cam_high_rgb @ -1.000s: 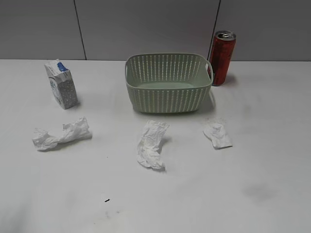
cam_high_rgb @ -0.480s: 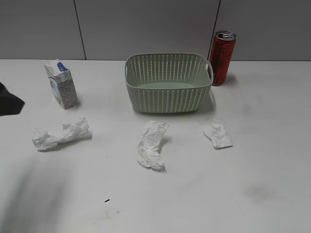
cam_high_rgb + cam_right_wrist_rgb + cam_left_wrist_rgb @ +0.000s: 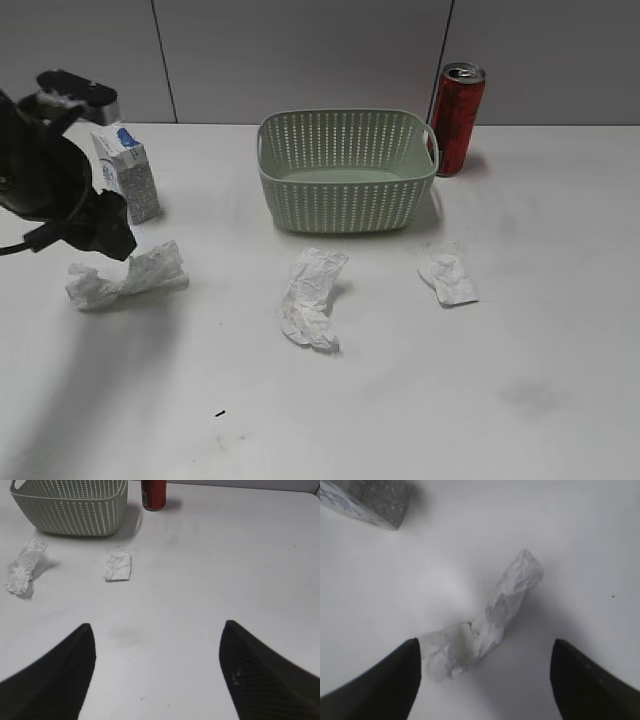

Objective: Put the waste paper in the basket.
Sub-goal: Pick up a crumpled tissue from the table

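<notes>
Three crumpled white paper wads lie on the white table in front of the sage-green basket [image 3: 345, 190]: a left wad [image 3: 130, 275], a middle wad [image 3: 312, 297] and a right wad [image 3: 447, 274]. My left gripper [image 3: 105, 235] is open and hovers just above the left wad [image 3: 490, 615], which lies between and ahead of its fingers, nearer the left one. My right gripper [image 3: 157, 675] is open and empty, high over bare table, well short of the right wad [image 3: 118, 565]. It does not show in the exterior view. The basket looks empty.
A grey-speckled carton with a blue cap [image 3: 127, 175] stands just behind my left gripper and shows in the left wrist view [image 3: 370, 500]. A tall red can [image 3: 458, 118] stands at the basket's right rear corner. A grey wall runs behind the table.
My left arm has come in from the left edge and now hangs over the left wad. The wads, basket, carton and can have not moved.
</notes>
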Tool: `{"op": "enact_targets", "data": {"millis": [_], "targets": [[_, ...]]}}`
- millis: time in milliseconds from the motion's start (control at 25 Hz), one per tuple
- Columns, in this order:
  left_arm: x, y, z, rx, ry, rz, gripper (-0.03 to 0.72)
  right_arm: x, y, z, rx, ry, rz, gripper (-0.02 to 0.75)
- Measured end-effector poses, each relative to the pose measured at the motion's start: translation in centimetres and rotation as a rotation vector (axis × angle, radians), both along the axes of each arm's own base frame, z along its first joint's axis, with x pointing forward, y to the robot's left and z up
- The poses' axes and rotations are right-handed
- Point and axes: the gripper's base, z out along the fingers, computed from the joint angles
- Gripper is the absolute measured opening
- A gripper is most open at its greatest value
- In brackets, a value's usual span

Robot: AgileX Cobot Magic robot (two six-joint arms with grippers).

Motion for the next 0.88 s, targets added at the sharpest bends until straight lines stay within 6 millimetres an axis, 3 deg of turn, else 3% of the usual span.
{"op": "enact_targets", "data": {"millis": [160,400,680,760,880], "targets": [[1.3,-0.7,-2.9,0.029,0.072,-0.015,0.593,0.0,0.0,0.0,0.000,0.000,0.000,0.586],[1.6,-0.6,-7.1,0.087,0.186,-0.038,0.593,0.0,0.0,0.0,0.000,0.000,0.000,0.586],[1.8,-0.7,-7.6,0.090,0.196,-0.038,0.578,0.0,0.0,0.0,0.000,0.000,0.000,0.586],[1.8,-0.7,-7.6,0.092,0.189,-0.039,0.525,0.0,0.0,0.0,0.000,0.000,0.000,0.586],[2.0,-0.7,-7.7,0.092,0.172,-0.036,0.330,0.0,0.0,0.0,0.000,0.000,0.000,0.586]]}}
